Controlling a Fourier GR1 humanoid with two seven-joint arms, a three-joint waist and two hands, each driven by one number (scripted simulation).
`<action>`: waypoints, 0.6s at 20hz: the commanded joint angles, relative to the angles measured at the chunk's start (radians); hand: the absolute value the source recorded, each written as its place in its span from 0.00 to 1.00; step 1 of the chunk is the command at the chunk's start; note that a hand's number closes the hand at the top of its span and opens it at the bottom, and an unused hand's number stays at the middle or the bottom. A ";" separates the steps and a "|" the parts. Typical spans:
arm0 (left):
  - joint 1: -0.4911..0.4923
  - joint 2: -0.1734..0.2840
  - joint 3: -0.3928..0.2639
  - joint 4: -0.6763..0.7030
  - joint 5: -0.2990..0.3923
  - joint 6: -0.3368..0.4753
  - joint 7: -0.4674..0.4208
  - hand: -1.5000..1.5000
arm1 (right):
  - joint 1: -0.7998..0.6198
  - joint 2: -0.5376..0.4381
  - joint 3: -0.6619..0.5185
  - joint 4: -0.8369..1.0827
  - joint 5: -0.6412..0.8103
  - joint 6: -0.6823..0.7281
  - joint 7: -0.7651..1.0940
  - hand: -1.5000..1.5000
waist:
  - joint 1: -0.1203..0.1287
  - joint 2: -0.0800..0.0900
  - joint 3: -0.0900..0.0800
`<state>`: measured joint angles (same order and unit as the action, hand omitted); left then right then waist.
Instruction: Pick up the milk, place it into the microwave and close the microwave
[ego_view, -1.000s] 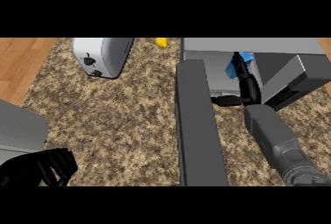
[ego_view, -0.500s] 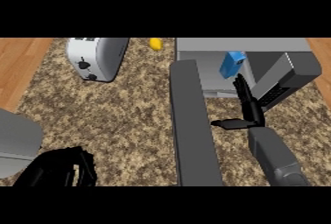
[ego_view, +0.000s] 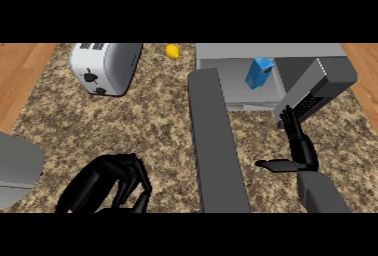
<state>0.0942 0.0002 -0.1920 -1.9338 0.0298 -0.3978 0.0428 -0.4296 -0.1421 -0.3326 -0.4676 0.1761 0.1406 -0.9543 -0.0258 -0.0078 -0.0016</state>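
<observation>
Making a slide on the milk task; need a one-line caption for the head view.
Blue milk carton sits inside the grey microwave, its door open; right hand empty.

The table (ego_view: 155, 125) at the frame's middle has a speckled brown and tan stone look, rough in pattern, with warm wood (ego_view: 22, 75) at the far left and right edges. The toaster (ego_view: 103, 67), upper left, looks like smooth brushed metal with a soft sheen. The microwave (ego_view: 310, 65), upper right, is plain matt grey, its open door (ego_view: 214, 145) the same. The milk (ego_view: 259, 73) inside looks like blue carton. Each robot hand (ego_view: 299, 145) is glossy black plastic.
</observation>
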 joint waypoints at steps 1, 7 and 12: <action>-0.110 0.000 -0.122 0.086 -0.076 0.102 -0.006 1.00 | 0.115 -0.046 0.007 -0.120 -0.035 0.085 0.010 0.00 | -0.001 0.002 0.000; -0.203 0.000 -0.214 0.350 -0.158 0.129 -0.127 1.00 | 0.322 -0.057 0.048 -0.337 -0.060 0.156 0.004 0.00 | -0.015 0.004 -0.001; -0.344 0.000 -0.342 0.617 -0.187 0.284 -0.205 1.00 | 0.406 -0.073 0.069 -0.476 -0.086 0.171 0.026 0.00 | -0.015 0.010 0.000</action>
<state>-0.1662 0.0013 -0.4467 -1.5260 -0.1262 -0.2050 -0.0819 -0.0833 -0.1965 -0.2717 -0.8643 0.1110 0.2441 -0.9090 -0.0403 -0.0039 -0.0022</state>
